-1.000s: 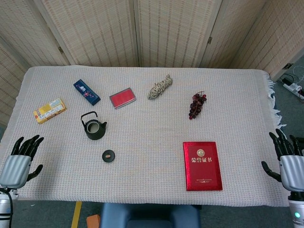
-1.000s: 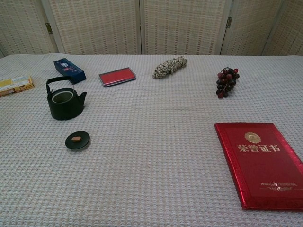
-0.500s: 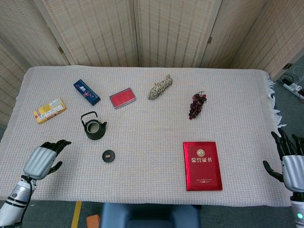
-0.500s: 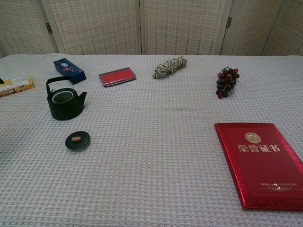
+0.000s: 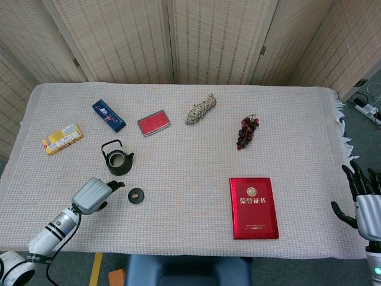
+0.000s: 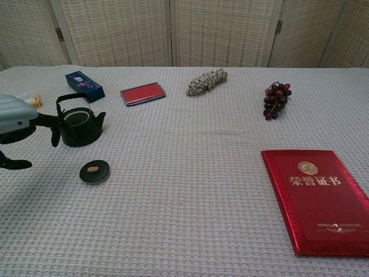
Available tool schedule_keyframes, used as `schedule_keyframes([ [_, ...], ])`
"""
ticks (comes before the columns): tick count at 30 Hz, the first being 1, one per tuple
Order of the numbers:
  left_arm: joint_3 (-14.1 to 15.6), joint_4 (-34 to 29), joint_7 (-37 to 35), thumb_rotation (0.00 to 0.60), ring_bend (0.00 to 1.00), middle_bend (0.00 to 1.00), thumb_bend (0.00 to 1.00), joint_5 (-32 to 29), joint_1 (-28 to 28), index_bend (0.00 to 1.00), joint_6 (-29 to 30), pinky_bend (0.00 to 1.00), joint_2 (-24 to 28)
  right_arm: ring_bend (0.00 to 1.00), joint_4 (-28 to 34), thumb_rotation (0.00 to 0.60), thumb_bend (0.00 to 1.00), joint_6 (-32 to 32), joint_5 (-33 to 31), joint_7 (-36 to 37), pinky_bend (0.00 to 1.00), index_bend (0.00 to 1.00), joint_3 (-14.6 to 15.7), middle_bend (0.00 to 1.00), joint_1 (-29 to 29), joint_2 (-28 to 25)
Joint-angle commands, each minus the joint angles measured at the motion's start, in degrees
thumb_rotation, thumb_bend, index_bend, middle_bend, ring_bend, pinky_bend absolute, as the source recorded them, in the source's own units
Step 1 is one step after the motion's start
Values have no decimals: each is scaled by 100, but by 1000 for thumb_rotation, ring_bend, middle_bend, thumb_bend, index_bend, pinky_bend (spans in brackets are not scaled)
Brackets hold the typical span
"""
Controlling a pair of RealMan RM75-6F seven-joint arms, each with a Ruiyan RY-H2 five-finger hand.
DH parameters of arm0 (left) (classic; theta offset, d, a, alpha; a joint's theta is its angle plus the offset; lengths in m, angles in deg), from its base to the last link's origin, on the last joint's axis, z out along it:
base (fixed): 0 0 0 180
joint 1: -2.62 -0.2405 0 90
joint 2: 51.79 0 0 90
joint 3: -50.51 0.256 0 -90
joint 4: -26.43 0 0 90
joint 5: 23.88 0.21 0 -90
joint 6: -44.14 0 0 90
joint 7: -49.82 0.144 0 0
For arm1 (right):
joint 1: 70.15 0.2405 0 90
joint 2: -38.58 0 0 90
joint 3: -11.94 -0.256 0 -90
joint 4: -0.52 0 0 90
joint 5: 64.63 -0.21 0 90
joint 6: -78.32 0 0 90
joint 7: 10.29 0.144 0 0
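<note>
1. The left robot hand point(image 5: 94, 194) hovers low over the cloth-covered bench point(image 5: 190, 220), fingers spread and holding nothing, its dark fingertips pointing toward the small round black lid point(image 5: 136, 195) lying flat just beside them.
2. The lid rests apart from its black teapot point(image 5: 117, 161), which stands upright and uncovered a little farther back on the bench.
3. The right robot hand point(image 5: 364, 202) waits off the bench's right edge, fingers apart and empty, well apart from the red certificate folder point(image 5: 254, 207).
4. Judged from this, the step in hand is the approach to the lid, with no contact yet.
5. The next move would call for lowering the fingers around the lid's thin rim or central knob and pinching it without sliding it across the weave.
6. Grapes point(image 5: 246, 131), a rope bundle point(image 5: 200, 109), a red case point(image 5: 153, 123), a blue box point(image 5: 108, 115) and a yellow packet point(image 5: 62, 138) lie farther back.
</note>
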State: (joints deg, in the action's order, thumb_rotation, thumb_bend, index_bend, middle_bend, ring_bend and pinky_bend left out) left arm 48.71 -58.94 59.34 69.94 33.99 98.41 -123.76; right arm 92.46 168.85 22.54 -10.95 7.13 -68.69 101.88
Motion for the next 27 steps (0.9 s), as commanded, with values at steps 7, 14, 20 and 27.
schedule_keyframes([
  [7,-173,67,631,600,758,418,238,-656,451,212,-644,722,-480,207,-74,600,305,-30,6,93,54,0,-11,60,23,28],
  [14,-249,-34,1464,600,803,438,166,-1395,569,176,-878,725,-661,220,-143,600,304,-12,-14,210,54,0,-3,61,-9,49],
  [20,-192,-164,1876,600,781,360,163,-1705,610,218,-814,722,-800,224,-220,600,305,11,-12,313,54,0,4,61,-32,89],
  [27,-137,-41,2156,600,778,327,163,-1911,705,244,-776,719,-1006,224,-293,600,304,32,10,418,54,0,13,61,-48,121],
])
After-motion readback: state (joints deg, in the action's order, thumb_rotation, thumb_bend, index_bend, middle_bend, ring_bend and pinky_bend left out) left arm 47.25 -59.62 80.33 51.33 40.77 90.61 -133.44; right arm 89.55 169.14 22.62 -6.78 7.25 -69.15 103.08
